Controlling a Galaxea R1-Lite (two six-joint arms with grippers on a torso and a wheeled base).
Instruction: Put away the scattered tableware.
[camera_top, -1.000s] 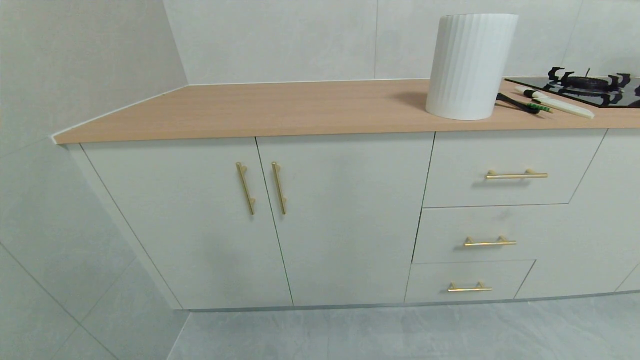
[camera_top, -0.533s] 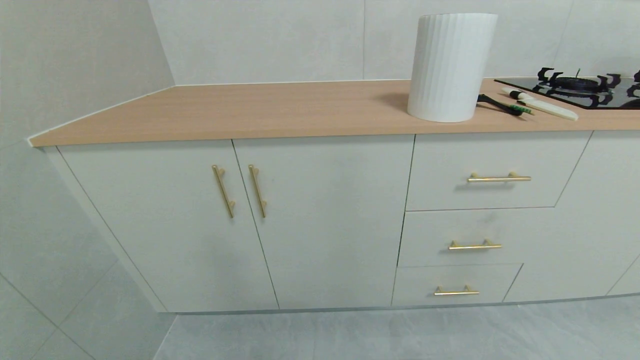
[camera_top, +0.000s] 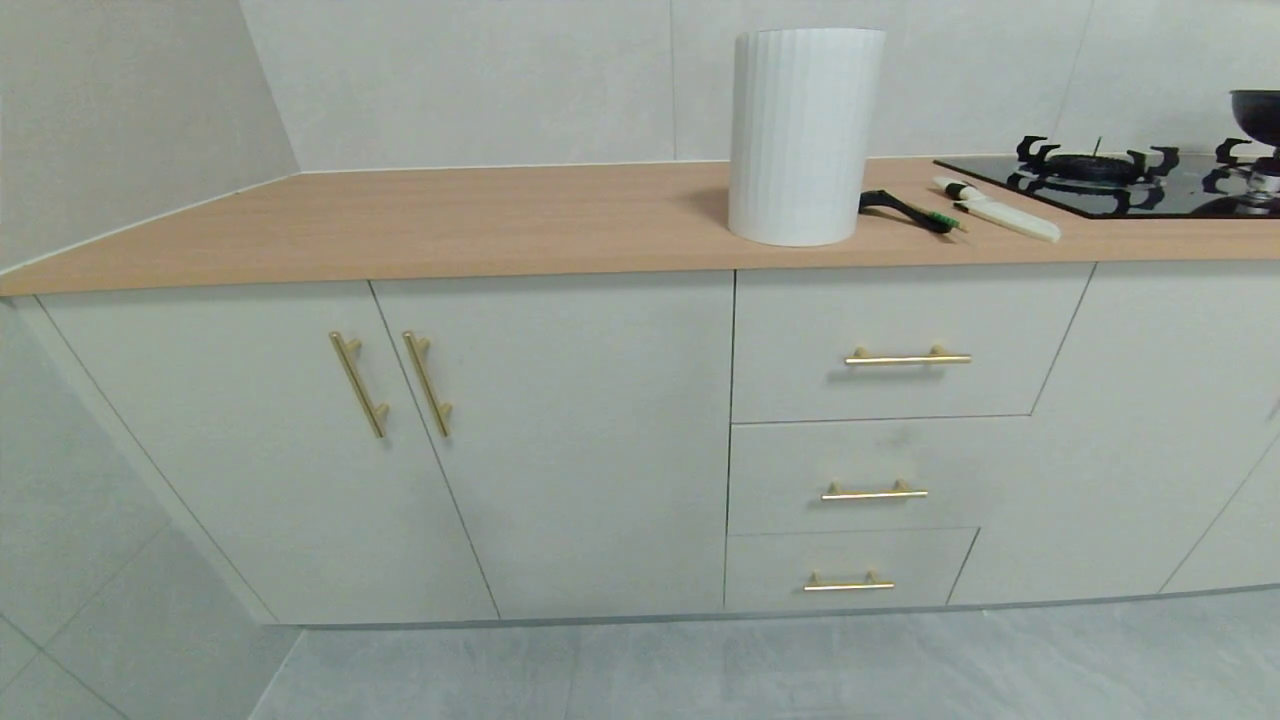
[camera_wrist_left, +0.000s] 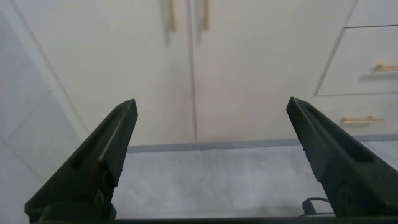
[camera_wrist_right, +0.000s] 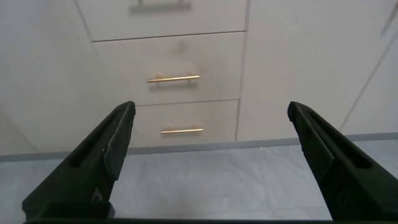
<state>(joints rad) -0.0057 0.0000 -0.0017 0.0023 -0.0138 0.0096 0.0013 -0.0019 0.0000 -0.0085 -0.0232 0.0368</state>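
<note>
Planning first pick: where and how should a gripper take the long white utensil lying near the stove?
Probably take the white utensil mid-length from above, closing across its narrow width. It lies flat on the countertop, so nothing is exposed to a side approach, and the black-handled utensil lies close on one side.

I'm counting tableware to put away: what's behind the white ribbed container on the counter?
A black-handled utensil pokes out right of the container, with a cream utensil beside it. The container covers its other end and whatever else lies behind.
</note>
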